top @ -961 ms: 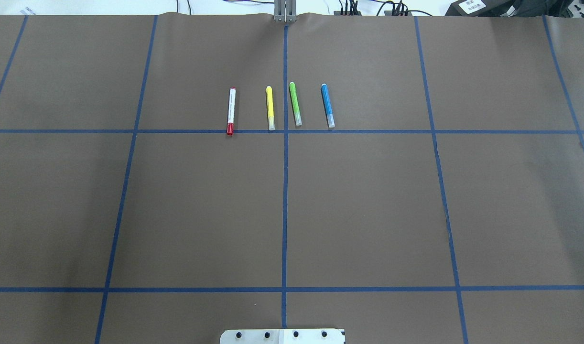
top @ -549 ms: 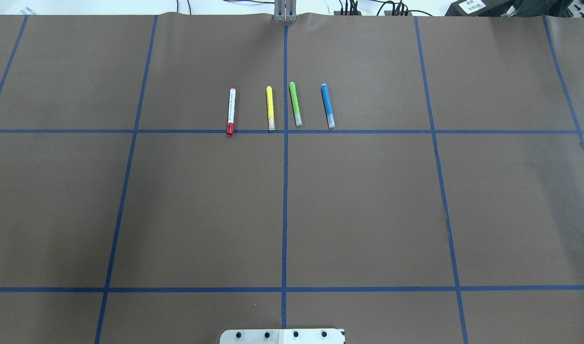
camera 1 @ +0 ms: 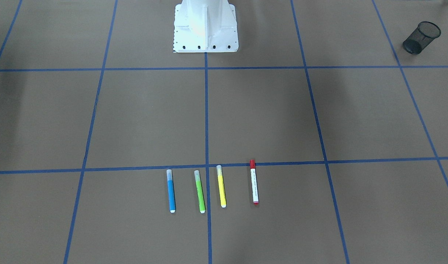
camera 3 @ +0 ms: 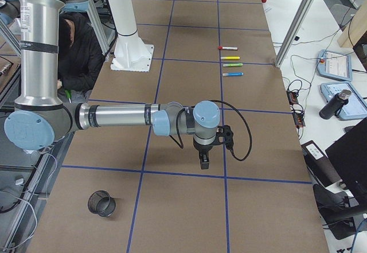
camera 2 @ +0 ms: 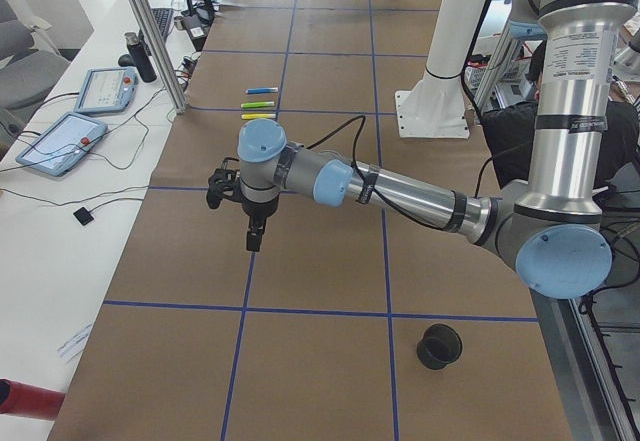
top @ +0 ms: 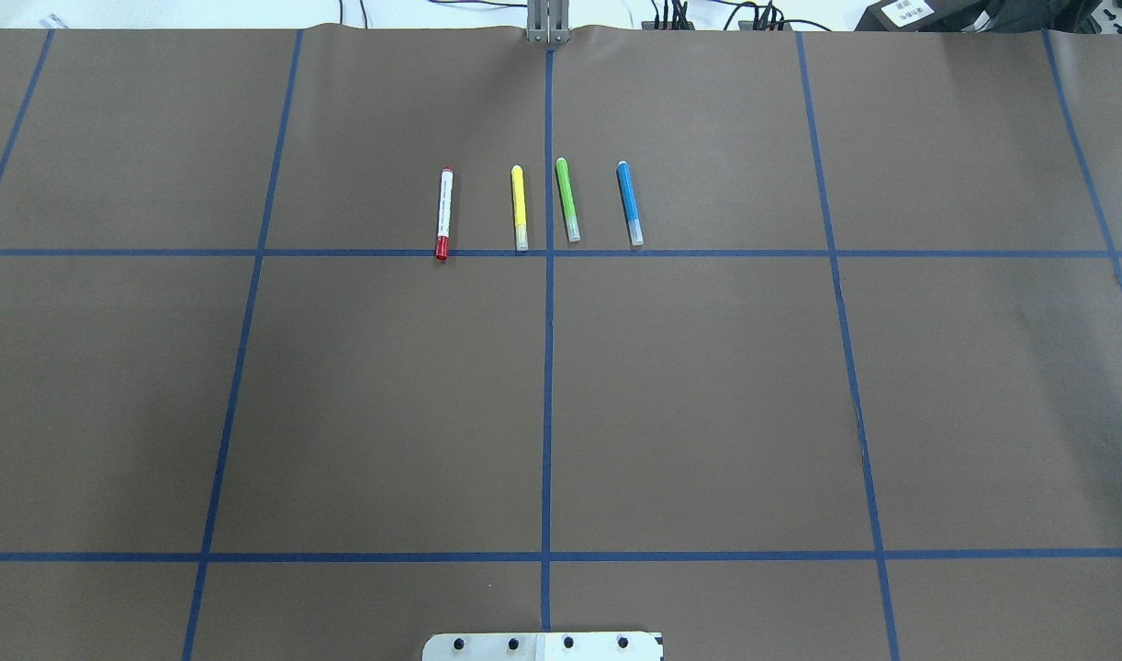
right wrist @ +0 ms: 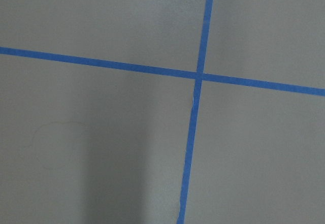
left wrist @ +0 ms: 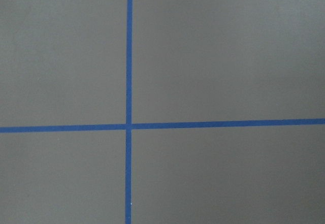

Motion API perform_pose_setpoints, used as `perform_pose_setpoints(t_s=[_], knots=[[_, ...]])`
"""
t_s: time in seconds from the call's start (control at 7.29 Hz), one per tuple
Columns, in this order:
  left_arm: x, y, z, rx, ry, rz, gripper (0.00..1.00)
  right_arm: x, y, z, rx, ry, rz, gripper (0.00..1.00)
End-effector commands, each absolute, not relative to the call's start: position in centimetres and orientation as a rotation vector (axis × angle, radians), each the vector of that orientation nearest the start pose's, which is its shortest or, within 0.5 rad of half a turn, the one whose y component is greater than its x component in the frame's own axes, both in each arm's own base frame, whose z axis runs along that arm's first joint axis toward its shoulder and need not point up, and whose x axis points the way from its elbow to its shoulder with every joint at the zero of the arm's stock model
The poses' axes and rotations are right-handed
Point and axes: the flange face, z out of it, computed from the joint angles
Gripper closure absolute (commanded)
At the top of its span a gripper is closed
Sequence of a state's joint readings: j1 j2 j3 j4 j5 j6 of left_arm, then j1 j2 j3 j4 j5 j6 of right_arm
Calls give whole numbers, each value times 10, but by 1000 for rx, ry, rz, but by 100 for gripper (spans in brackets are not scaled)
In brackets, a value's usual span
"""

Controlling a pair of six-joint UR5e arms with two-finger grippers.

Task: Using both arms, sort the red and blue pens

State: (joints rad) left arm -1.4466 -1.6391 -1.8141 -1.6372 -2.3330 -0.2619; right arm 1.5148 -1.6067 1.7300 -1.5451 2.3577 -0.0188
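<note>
The red pen (top: 444, 213), white-barrelled with a red cap, lies at the left end of a row of markers; the blue pen (top: 629, 203) lies at the right end. Facing the robot, the order is mirrored: blue pen (camera 1: 171, 190), red pen (camera 1: 254, 182). Neither arm shows in the overhead view; a bit of my left arm shows at the front view's right edge. My left gripper (camera 2: 255, 231) hangs over the table's left end, far from the pens. My right gripper (camera 3: 203, 160) hangs over the right end. I cannot tell whether either is open or shut. Both wrist views show only brown mat and blue tape.
A yellow marker (top: 519, 207) and a green marker (top: 567, 199) lie between the two pens. A black mesh cup (camera 3: 101, 203) stands near the right end of the table, and another black cup (camera 2: 438, 346) near the left end. The white pedestal (camera 1: 205, 25) stands mid-table. A person (camera 3: 77, 46) sits behind the robot.
</note>
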Motion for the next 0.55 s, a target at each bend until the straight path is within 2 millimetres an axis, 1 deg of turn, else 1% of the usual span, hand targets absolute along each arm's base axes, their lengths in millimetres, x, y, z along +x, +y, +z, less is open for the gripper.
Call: perform_pose_setpoints(t_s=[0.0,0.14,0.27,0.41], knots=[[29,-555,453,261,830,64,0,24,-506,565,175,-798,-172,0],[59,-577,441,257,838,111,0,16,-511,557,181,-831,-188,0],[100,-602,429,212,842,130,0,13,-512,552,187,-842,-198,0],[129,-645,411,129,854,35,0,9,-514,551,189,-840,-206,0]])
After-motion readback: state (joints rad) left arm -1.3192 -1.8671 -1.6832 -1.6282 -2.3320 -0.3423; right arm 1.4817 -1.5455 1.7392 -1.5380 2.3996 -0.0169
